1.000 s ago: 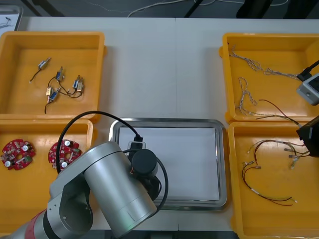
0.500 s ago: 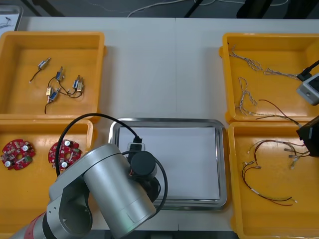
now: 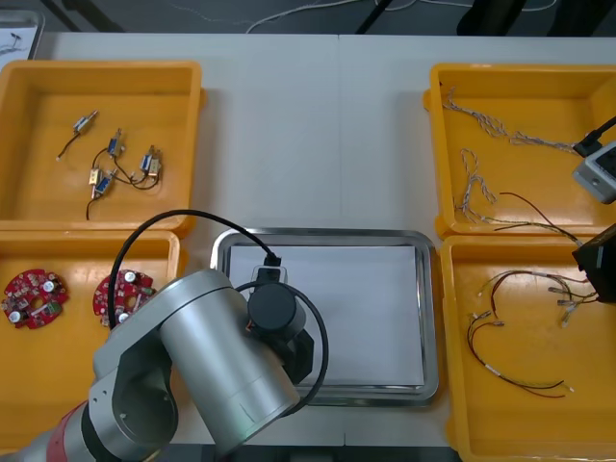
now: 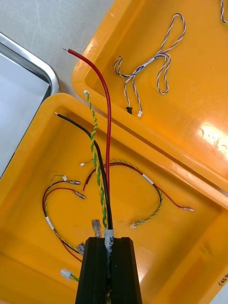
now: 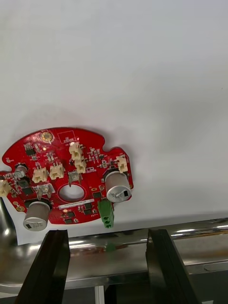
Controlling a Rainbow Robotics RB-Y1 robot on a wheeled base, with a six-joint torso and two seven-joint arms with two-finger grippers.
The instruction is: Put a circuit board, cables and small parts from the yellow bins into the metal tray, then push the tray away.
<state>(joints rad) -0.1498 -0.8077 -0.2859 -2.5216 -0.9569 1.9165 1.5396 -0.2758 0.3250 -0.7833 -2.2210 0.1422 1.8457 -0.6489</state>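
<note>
The metal tray [image 3: 431,308] sits at the centre of the front view, between the bins, with its inside white. The left arm [image 3: 192,375] lies over the tray's lower left corner. In the left wrist view the left gripper [image 5: 107,233] hovers at the tray's shiny rim with its fingers [image 5: 50,266] spread wide and nothing between them. Just beyond them a round red circuit board [image 5: 66,175] lies flat on the white floor, near the rim and clear of both fingers.

The upper-left yellow bin [image 3: 101,69] holds a handful of small metal parts [image 3: 120,164] on thin dark wires. The lower-left bin [image 3: 87,237] holds two more red boards [image 3: 35,298] side by side; the arm partly hides one of them.

At the upper right, another yellow bin [image 3: 520,69] holds twisted blue and white cables [image 3: 476,192]. The lower-right bin [image 3: 454,385] holds loose red and yellow cables [image 3: 520,337] spread over its floor.

The right gripper [image 4: 109,240] is over that lower-right bin, at the right edge of the front view. Its jaws are pressed close, pinching a cable bundle [image 4: 107,209] of one red, one black and one twisted yellow-green cable. The free ends fan out ahead of the fingers, and the red one reaches farthest.
</note>
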